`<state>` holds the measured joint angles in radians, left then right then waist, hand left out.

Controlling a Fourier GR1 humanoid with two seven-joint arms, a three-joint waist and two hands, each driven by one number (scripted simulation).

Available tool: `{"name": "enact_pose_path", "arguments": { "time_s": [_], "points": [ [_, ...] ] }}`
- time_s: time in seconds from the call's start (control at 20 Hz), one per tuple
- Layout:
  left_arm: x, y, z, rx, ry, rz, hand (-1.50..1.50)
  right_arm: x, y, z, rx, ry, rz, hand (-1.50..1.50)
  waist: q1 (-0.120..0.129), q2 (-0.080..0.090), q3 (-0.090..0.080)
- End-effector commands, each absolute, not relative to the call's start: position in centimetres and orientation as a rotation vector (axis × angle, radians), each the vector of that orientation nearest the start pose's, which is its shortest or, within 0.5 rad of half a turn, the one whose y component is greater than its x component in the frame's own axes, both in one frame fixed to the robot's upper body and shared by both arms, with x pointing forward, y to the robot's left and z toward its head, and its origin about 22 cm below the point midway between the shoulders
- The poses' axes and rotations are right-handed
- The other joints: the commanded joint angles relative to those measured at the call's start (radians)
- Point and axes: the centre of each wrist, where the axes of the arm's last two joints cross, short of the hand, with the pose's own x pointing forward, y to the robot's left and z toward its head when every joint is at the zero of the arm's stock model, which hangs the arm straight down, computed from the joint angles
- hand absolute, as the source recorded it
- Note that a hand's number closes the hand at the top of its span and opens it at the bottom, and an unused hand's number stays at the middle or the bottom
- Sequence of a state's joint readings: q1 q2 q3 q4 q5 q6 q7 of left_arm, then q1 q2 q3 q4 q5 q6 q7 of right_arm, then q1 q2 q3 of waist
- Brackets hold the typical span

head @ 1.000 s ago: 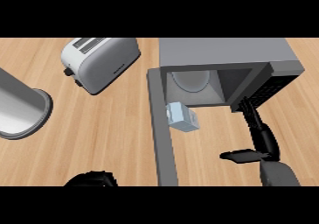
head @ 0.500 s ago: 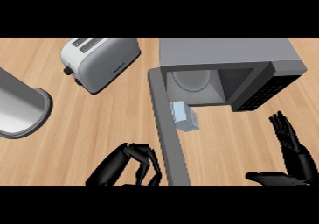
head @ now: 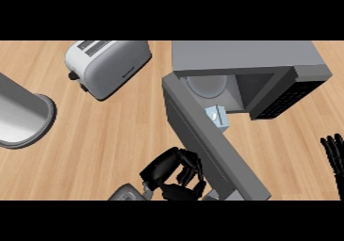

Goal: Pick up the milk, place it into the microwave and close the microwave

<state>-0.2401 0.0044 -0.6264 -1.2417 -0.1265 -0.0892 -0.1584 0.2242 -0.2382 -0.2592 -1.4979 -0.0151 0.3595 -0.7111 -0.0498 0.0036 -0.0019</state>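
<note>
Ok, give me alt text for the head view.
The left hand curls against the open microwave door, with the milk at the microwave mouth. The right hand rests open at right; a toaster stands at left.

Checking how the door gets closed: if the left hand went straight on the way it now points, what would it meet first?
Probably the open microwave door: the left hand, fingers curled, sits just beside its outer face, though depth is unclear.

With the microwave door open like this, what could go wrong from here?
The milk sits right at the microwave opening's front edge, so the swinging door might catch it or knock it over. The left hand, fingers curled, is close against the door's outer face; a glancing push there could slip off instead of closing it.
</note>
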Motion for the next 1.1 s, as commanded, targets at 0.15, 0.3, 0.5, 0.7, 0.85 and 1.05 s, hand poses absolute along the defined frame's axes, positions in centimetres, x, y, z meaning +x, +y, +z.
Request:
{"name": "enact_pose_path", "arguments": {
  "time_s": [0.15, 0.3, 0.5, 0.7, 0.85, 1.05],
  "points": [
    [23.2, 3.0, -5.2, -0.437, -1.516, -0.886, 1.50, 17.1, -38.4, 0.6, 0.024, -2.054, 0.216, -1.50, -0.036, 0.008, -0.002],
    [22.4, 2.4, -5.5, -0.346, -1.529, -0.839, 1.50, 17.2, -38.2, 1.7, 0.039, -2.095, 0.265, -1.50, -0.066, 0.009, -0.003],
    [23.7, 2.0, -4.6, -0.266, -1.556, -0.758, 1.50, 17.5, -38.4, 3.1, 0.070, -2.152, 0.292, -1.50, -0.099, 0.014, -0.003],
    [24.6, 1.4, -3.3, -0.230, -1.632, -0.663, 1.50, 18.5, -37.5, 4.1, 0.129, -2.145, 0.315, -1.50, -0.117, 0.021, -0.005],
    [25.6, 1.1, -1.8, -0.246, -1.688, -0.565, 1.50, 19.3, -37.3, 5.9, 0.151, -2.168, 0.365, -1.50, -0.137, 0.027, -0.008],
    [26.9, 0.9, -0.1, -0.269, -1.792, -0.428, 1.50, 19.9, -37.1, 6.9, 0.181, -2.179, 0.373, -1.50, -0.152, 0.038, -0.011]
  ]
}}
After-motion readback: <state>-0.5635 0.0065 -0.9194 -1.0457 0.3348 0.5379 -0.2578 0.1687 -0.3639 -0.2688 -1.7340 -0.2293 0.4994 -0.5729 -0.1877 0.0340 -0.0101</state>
